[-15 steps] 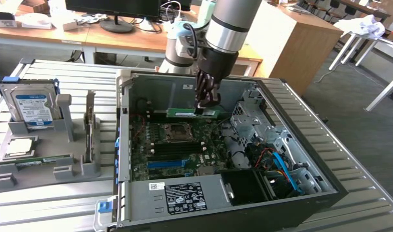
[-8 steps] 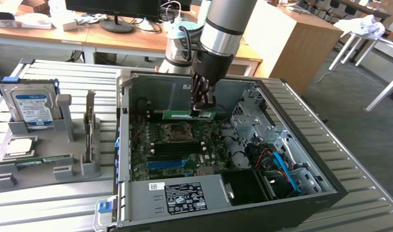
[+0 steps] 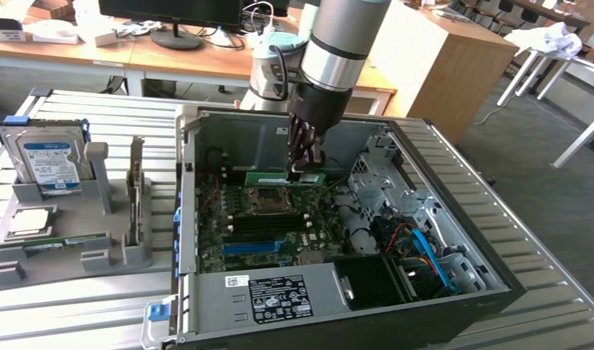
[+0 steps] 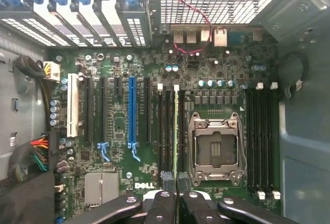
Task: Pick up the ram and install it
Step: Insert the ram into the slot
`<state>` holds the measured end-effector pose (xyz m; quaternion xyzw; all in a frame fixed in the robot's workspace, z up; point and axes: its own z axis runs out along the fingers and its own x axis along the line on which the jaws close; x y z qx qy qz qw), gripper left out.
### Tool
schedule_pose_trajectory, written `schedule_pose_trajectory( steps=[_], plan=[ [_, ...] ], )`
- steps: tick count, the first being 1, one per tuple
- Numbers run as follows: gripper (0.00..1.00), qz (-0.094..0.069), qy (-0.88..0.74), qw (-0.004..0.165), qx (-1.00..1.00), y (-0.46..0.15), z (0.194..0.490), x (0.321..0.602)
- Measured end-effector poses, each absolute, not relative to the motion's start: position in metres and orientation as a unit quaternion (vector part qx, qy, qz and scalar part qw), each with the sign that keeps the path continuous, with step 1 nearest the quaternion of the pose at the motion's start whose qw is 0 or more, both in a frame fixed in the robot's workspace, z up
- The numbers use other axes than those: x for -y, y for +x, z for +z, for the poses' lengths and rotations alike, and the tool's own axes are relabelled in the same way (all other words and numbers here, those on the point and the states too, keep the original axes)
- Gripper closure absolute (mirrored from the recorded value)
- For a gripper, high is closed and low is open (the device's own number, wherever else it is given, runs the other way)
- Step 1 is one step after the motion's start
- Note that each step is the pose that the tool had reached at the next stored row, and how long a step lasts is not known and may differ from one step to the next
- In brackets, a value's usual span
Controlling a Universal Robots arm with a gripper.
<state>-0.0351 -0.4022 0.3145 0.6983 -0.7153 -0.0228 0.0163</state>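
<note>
One misaligned push could do damage: the long, thin green circuit-board ram (image 3: 273, 177), clamped in the closed tool (image 4: 177, 178), sits edge-on over the narrow black memory slots (image 4: 166, 126) beside the square silver processor socket (image 4: 215, 144). A tilt or missed notch would stress both stick and green motherboard (image 4: 119, 126). The silver-grey arm (image 3: 341, 51) reaches straight down into the open metal computer case (image 3: 277, 135), wrist vertical.

Slatted metal table (image 3: 83, 321), computer case (image 3: 215, 306), grey rack (image 3: 58, 266)
</note>
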Motion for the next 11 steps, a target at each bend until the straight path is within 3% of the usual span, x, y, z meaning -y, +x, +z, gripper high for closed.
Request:
schedule_pose_trajectory(
  steps=[11],
  plan=[
    [0.87, -0.023, 0.697, 0.016, 0.716, -0.036, 0.295, 0.414]
  ],
)
